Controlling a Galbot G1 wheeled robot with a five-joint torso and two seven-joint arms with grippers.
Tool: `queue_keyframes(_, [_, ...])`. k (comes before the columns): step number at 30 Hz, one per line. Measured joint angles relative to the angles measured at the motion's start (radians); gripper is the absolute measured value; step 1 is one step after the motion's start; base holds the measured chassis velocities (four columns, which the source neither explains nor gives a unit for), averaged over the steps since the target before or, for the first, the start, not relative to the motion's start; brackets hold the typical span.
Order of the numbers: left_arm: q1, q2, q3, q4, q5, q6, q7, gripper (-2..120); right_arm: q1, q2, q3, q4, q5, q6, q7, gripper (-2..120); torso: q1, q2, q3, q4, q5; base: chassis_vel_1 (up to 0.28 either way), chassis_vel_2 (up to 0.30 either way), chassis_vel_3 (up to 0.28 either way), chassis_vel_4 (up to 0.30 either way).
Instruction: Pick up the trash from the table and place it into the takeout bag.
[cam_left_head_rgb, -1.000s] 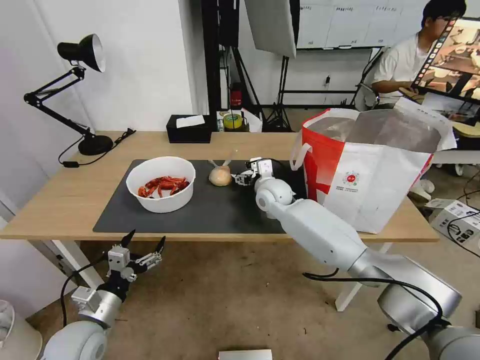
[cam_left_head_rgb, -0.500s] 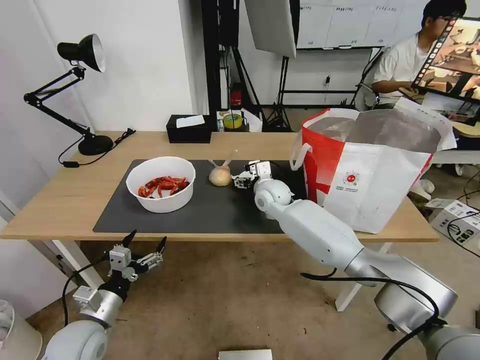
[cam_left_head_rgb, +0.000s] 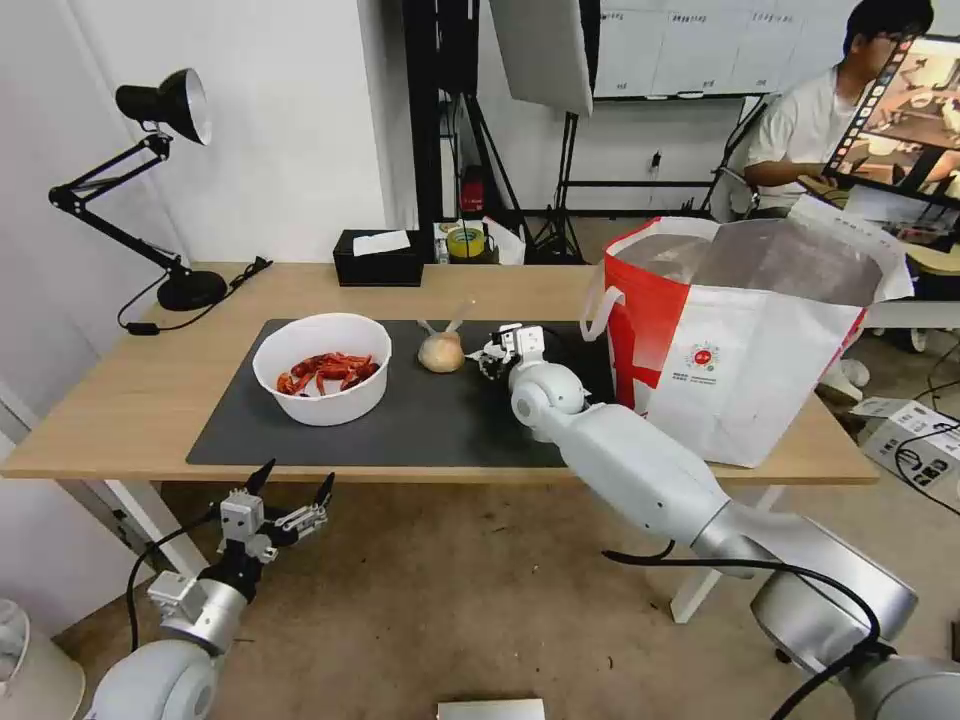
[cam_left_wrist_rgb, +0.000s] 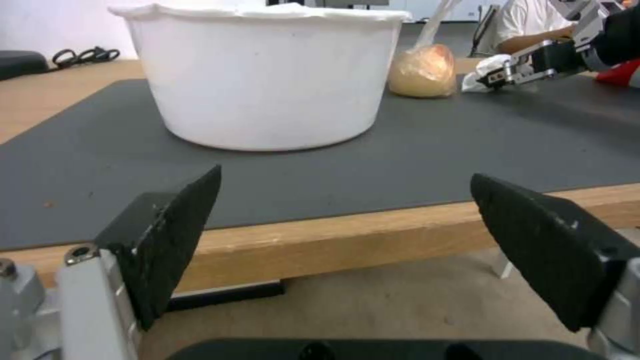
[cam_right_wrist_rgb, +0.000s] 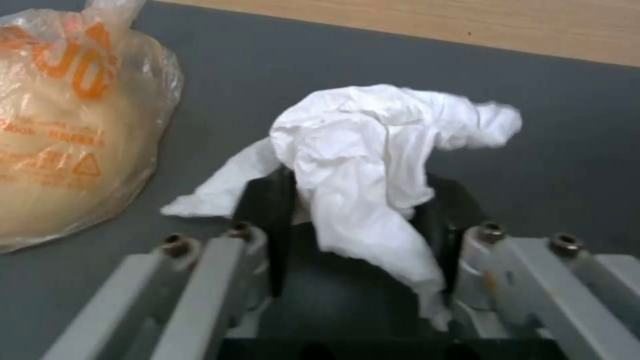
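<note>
The right gripper (cam_right_wrist_rgb: 357, 225) has closed in around the crumpled white tissue (cam_right_wrist_rgb: 373, 165) over the last second: it had been short of the small knotted clear bag with the beige lump (cam_left_head_rgb: 440, 352), and its black fingers (cam_right_wrist_rgb: 267, 220) are still closing on the wad from both sides, jaws narrowing onto the paper. Tissue and gripper sit low over the large dark grey rectangular mat (cam_left_head_rgb: 420, 420), just beside that knotted bag and on the side toward the large boxy white-and-red takeout bag (cam_left_head_rgb: 740, 340).

This looks like a grasp still in progress (the tissue is not yet clearly lifted off the mat), so finishing the grasp and carrying it to the takeout bag is probably what remains for this item.

The white round bowl of red crayfish shells (cam_left_head_rgb: 322, 380) sits on the mat on the far side of the knotted bag.

The left gripper (cam_left_head_rgb: 275, 505) hangs below the front edge of the light-wood table (cam_left_head_rgb: 120, 400), jaws wide and empty.
</note>
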Motion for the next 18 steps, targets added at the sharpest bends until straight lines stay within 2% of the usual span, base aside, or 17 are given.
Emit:
queue_keyframes(2, [0.0, -0.001, 0.001, -0.001, 0.0, 0.0, 0.0, 100, -0.002, -0.004, 0.0, 0.005, 0.0, 0.011, 0.0, 32, 0.0, 0.0, 0.0, 0.0, 0.0, 0.0, 0.0, 0.0, 0.0])
queue_keyframes(4, [0.001, -0.004, 0.002, -0.001, 0.0, -0.001, 0.0, 100, -0.01, -0.01, 0.0, 0.017, 0.0, 0.034, -0.003, 21, 0.0, 0.0, 0.0, 0.0, 0.0, 0.0, 0.0, 0.0, 0.0])
queue_keyframes(5, [0.001, -0.004, 0.002, -0.001, 0.0, -0.001, 0.0, 100, -0.01, -0.01, 0.0, 0.017, 0.0, 0.034, -0.003, 21, 0.0, 0.0, 0.0, 0.0, 0.0, 0.0, 0.0, 0.0, 0.0])
queue_keyframes(9, [0.004, -0.006, 0.003, -0.004, 0.0, -0.001, 0.0, 100, -0.032, -0.035, 0.0, 0.058, -0.002, 0.075, -0.014, 1, 0.0, 0.0, 0.0, 0.0, 0.0, 0.0, 0.0, 0.0, 0.0])
queue_keyframes(13, [0.005, -0.006, 0.003, -0.007, 0.0, -0.001, 0.0, 100, -0.042, -0.051, 0.0, 0.086, -0.003, 0.084, -0.015, 0, 0.0, 0.0, 0.0, 0.0, 0.0, 0.0, 0.0, 0.0, 0.0])
queue_keyframes(18, [0.008, -0.009, 0.003, -0.012, 0.0, -0.001, -0.001, 100, -0.081, -0.097, 0.013, 0.177, -0.034, 0.131, -0.023, 0, 0.0, 0.0, 0.0, 0.0, 0.0, 0.0, 0.0, 0.0, 0.0])
